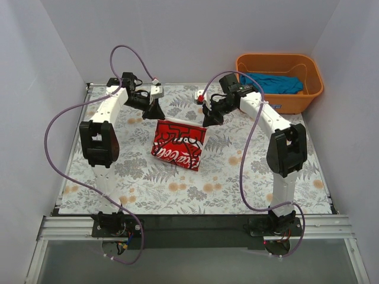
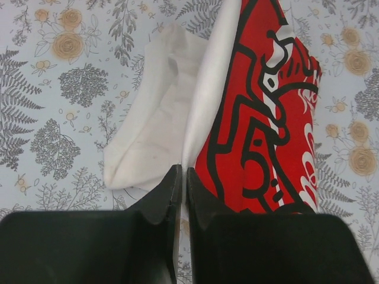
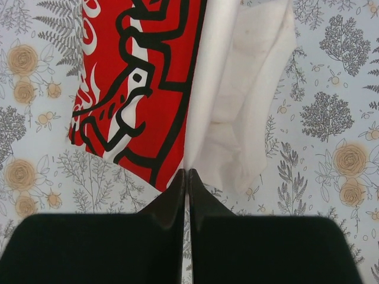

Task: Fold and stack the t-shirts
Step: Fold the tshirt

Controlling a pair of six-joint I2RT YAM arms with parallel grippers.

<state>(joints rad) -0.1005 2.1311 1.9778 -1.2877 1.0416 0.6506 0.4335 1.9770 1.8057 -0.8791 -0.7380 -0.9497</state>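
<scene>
The red t-shirt [image 1: 177,145] with white Coca-Cola script hangs lifted between both arms, above the middle of the table, its lower edge drooping toward the mat. My left gripper [image 1: 155,111] is shut on its upper left corner and my right gripper [image 1: 211,116] is shut on its upper right corner. In the left wrist view the gripper [image 2: 182,171] pinches a white fold of the shirt, with the red print [image 2: 260,118] to the right. In the right wrist view the gripper [image 3: 188,173] pinches the same kind of white edge, beside the red print [image 3: 142,77]. A teal-blue t-shirt [image 1: 272,83] lies crumpled in the basket.
The orange plastic basket [image 1: 278,57] stands at the back right corner. A floral mat [image 1: 148,183] covers the table between white walls. Purple cables loop from both arms over the mat's sides.
</scene>
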